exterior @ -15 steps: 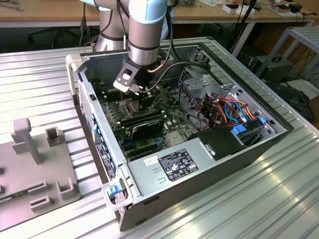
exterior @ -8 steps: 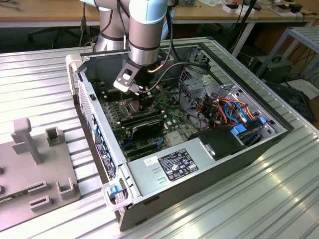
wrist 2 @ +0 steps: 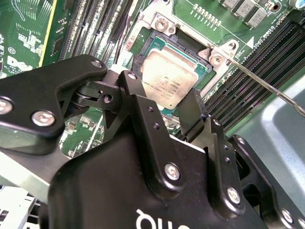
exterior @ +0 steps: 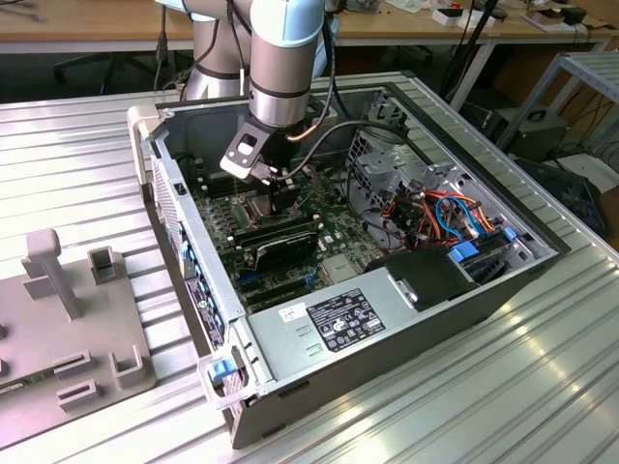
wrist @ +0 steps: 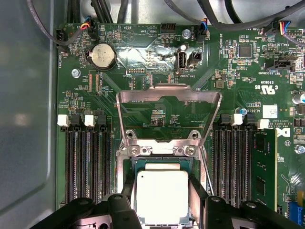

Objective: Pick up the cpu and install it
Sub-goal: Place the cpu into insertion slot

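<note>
The cpu [wrist: 162, 198], a flat square chip with a dull silver top, lies level over the dark socket [wrist: 159, 163] on the green motherboard; it also shows in the second wrist view [wrist 2: 172, 76]. My gripper [wrist: 163, 191] is down inside the open computer case [exterior: 387, 319] and its black fingers [wrist: 129, 185] press against two opposite edges of the chip. I cannot tell whether the chip rests fully in the socket or just above it. The socket's hinged metal frame [wrist: 169, 95] stands swung open beyond it. In the exterior view the gripper [exterior: 283, 198] hangs over the board's middle.
Memory slots [wrist: 88, 162] flank the socket, with a green memory stick [wrist: 264, 164] in one. The thin socket lever [wrist 2: 267, 86] sticks out sideways. Black memory sticks [exterior: 276, 237], bundled cables [exterior: 440, 208] and the power supply [exterior: 338, 324] crowd the case. A grey fixture [exterior: 68, 319] lies at the exterior view's left.
</note>
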Motion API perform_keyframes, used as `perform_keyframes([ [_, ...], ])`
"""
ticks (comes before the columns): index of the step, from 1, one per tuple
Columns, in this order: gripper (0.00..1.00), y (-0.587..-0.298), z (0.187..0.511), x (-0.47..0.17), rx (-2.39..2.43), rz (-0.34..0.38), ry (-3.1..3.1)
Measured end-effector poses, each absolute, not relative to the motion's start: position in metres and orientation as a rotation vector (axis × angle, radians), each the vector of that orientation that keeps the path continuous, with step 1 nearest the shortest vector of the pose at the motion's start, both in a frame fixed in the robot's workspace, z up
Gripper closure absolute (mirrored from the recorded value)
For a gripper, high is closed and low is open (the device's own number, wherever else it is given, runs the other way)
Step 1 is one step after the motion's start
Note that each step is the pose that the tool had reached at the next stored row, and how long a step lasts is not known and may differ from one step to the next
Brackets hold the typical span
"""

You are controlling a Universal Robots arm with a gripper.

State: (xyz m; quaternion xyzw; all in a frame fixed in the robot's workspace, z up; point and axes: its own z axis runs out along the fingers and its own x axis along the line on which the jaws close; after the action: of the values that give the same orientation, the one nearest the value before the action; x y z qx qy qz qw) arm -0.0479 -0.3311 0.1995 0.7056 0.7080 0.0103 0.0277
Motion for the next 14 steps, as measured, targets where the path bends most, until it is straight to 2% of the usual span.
perform_keyframes([
  [5,0.46,-0.3312,0.1996,-0.0479,2.179,0.032,2.185],
  [6,0.39,-0.3311,0.1995,-0.0479,2.179,0.032,2.185],
  [7,0.39,-0.3311,0.1995,-0.0479,2.180,0.032,2.185],
  [8,0.32,-0.3311,0.1995,-0.0479,2.180,0.032,2.185],
  [14,0.32,-0.3311,0.2019,-0.0479,2.180,0.032,2.184],
])
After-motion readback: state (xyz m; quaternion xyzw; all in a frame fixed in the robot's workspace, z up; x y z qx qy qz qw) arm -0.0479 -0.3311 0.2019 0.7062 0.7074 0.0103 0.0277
